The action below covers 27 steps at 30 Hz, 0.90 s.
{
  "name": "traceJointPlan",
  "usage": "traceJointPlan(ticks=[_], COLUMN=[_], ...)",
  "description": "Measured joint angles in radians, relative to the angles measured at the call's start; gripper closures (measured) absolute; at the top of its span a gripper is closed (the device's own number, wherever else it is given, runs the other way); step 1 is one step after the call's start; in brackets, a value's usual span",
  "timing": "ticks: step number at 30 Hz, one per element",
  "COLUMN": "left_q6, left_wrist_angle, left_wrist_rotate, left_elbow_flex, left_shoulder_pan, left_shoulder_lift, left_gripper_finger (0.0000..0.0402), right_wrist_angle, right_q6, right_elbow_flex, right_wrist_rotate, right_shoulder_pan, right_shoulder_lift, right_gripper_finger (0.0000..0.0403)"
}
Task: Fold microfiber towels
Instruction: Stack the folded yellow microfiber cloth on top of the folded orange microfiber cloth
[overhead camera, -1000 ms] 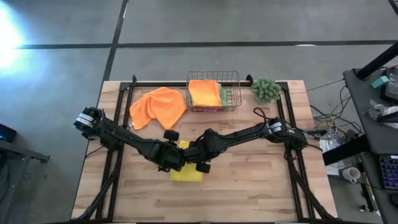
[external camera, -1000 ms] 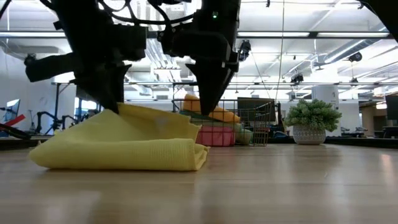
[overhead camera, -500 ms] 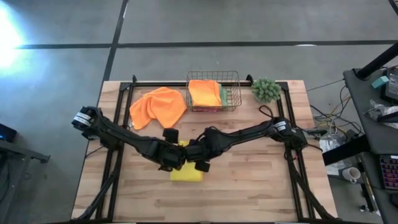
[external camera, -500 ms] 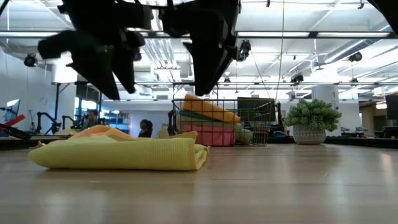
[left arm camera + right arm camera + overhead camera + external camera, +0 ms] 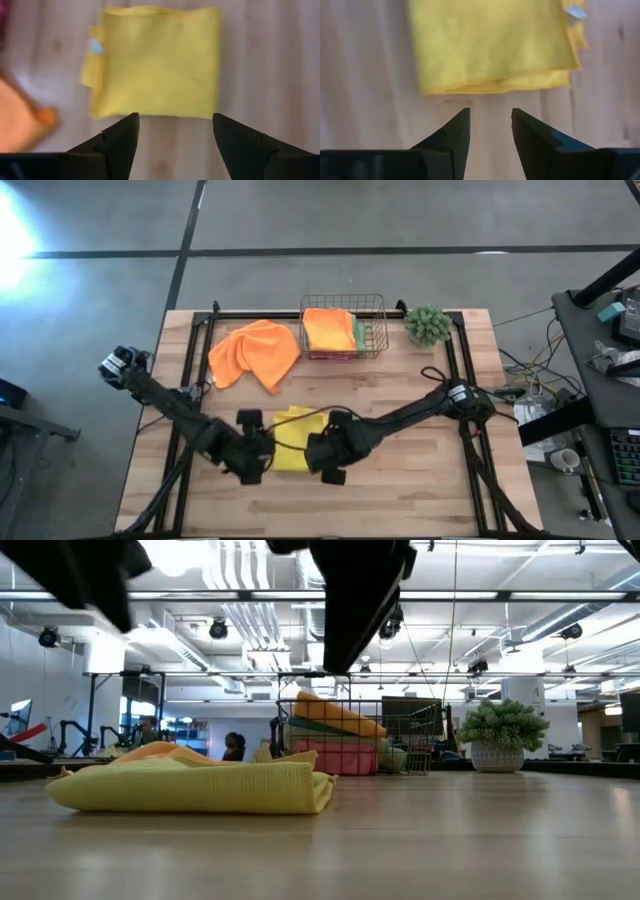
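The yellow microfiber towel (image 5: pixel 291 438) lies folded flat on the wooden table (image 5: pixel 420 490), also seen in the left wrist view (image 5: pixel 155 60) and the right wrist view (image 5: pixel 490 45). My left gripper (image 5: pixel 175 131) hovers open above the table, just off the towel's left edge (image 5: pixel 262 452). My right gripper (image 5: pixel 491 122) hovers open just off its right edge (image 5: pixel 318 452). Neither touches it. An orange towel (image 5: pixel 255 352) lies crumpled at the far left. More folded towels (image 5: pixel 330 328) are stacked in the wire basket.
The copper wire basket (image 5: pixel 375 330) stands at the far middle of the table, with a small green plant (image 5: pixel 428 324) to its right. Black frame rails (image 5: pixel 185 420) run along both sides of the table. Bare wood lies along the near edge and at the right.
My left gripper has opened and let go of the yellow towel, then risen and drawn back toward the table's near left. My right gripper has risen and drawn back toward the near edge. The towel's lifted fold has dropped, and the towel lies flat.
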Motion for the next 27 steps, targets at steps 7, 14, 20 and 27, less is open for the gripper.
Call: traceJointPlan(ticks=[7, 14, 20, 27], left_q6=[-0.227, -0.188, -0.112, 0.006], left_wrist_angle=[0.027, 0.152, 0.163, 0.164], left_wrist_rotate=[0.0, -0.011, -0.109, -0.13], left_elbow_flex=[0.0, 0.001, 0.002, 0.001], left_shoulder_pan=[-0.164, -0.224, -0.206, -0.142], left_shoulder_lift=[0.058, 0.183, 0.27, 0.33], left_gripper_finger=[0.0164, 0.0164, 0.0164, 0.0164], right_wrist_angle=[0.106, 0.22, 0.339, 0.475], right_q6=[0.002, -0.046, -0.082, -0.167], right_elbow_flex=[-0.002, -0.035, -0.12, -0.217], right_wrist_rotate=[-0.007, -0.023, -0.014, 0.027], right_shoulder_pan=[0.065, 0.097, 0.104, 0.103], right_shoulder_lift=[0.0, 0.006, 0.006, 0.007], right_gripper_finger=[0.026, 0.0212, 0.0203, 0.0208])
